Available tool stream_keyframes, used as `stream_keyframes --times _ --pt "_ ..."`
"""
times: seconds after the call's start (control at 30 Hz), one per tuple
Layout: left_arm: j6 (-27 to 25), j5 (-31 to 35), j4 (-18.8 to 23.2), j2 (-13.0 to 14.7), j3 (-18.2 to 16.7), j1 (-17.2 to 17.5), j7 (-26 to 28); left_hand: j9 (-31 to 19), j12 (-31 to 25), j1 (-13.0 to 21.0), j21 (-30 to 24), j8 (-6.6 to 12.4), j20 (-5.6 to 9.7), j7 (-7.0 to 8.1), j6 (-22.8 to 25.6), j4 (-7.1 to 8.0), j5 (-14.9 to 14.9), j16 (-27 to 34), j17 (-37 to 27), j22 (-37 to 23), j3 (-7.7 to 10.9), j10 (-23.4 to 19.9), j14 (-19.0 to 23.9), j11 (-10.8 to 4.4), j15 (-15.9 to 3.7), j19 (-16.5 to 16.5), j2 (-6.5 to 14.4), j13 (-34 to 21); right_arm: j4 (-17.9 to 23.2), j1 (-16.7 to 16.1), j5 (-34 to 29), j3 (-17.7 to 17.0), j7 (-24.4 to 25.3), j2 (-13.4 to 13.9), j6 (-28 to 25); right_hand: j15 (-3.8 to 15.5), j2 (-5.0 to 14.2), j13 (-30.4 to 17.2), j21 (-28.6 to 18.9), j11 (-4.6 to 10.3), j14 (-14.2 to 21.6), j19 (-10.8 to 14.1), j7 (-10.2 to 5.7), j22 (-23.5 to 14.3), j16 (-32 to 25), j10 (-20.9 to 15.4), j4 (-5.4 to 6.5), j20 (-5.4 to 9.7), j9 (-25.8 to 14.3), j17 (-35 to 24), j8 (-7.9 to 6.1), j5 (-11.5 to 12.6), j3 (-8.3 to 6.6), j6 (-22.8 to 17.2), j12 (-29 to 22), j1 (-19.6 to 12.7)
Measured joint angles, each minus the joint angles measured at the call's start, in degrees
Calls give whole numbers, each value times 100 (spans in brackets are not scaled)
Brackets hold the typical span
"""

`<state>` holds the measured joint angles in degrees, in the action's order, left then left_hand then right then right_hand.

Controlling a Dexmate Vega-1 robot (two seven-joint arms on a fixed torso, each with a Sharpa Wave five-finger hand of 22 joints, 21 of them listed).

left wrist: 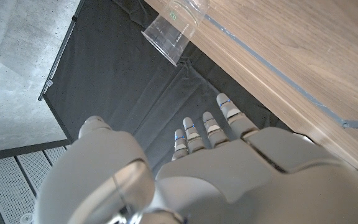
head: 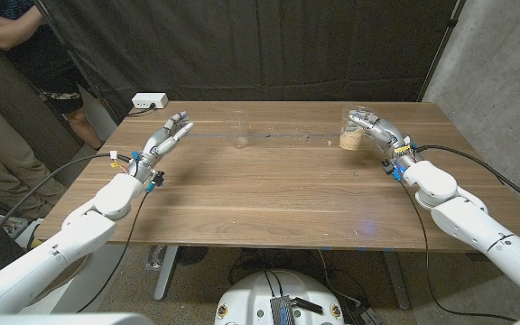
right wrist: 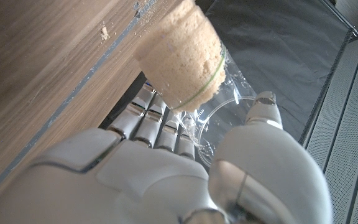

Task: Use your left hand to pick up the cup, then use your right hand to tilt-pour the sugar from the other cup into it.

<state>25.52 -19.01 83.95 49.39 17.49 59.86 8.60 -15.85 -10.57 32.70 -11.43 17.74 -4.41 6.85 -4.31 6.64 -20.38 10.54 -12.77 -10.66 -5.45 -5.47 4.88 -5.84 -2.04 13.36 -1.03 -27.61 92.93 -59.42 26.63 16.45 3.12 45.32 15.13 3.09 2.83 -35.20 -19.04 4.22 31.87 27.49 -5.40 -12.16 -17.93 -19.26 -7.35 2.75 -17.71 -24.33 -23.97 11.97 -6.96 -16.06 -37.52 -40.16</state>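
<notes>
At the table's [head: 269, 194] far right, right hand [head: 369, 125] wrapped around the sugar cup [head: 351, 129]; far left, left hand [head: 169, 133] empty with fingers apart, well apart from the clear empty cup [head: 238, 129] standing mid-table.

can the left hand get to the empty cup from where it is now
Probably yes. The left hand is open with fingers apart, a short way to the robot's left of the empty cup, and only bare table lies between them. The right hand grips the sugar cup far off.

The left hand [left wrist: 229, 168] reaches out with fingers straight, well apart from the empty clear cup [left wrist: 174, 31] standing on the wooden table [left wrist: 303, 56].
</notes>
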Motion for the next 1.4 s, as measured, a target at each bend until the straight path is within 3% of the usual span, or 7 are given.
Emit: stream_keyframes --times 0.17,1.03,1.4 --pt "2 18 -138 38 19 -111 -115 0 0 -2 21 -81 -43 -26 -150 4 0 0 10 0 -56 114 -92 -2 -12 -104 -2 27 40 -9 -33 0 44 1 -32 0 -1 -26 0 0 0 0 21 0 0 0 0 0 0 -27 0 0 0 -21 -21 0" --pt "60 190 -879 132 139 -667 -551 1 -27 44 21 -81 -42 -40 -224 -85 -45 0 26 -2 -200 268 -204 -32 0 -183 -304 79 193 -22 -176 18 229 -25 -170 9 1 -81 -1 30 51 0 9 -1 47 -32 0 0 1 -54 6 -45 0 -72 -44 4" --pt "465 343 -1726 -119 305 -1155 -770 1 -90 45 -4 -81 4 -62 -203 -71 -90 33 26 -16 -262 223 -204 -30 0 -102 -304 106 314 -33 -236 20 276 30 -271 9 14 -85 -4 29 50 0 -7 -1 47 -31 0 0 -26 -80 13 -45 1 -88 -85 32"
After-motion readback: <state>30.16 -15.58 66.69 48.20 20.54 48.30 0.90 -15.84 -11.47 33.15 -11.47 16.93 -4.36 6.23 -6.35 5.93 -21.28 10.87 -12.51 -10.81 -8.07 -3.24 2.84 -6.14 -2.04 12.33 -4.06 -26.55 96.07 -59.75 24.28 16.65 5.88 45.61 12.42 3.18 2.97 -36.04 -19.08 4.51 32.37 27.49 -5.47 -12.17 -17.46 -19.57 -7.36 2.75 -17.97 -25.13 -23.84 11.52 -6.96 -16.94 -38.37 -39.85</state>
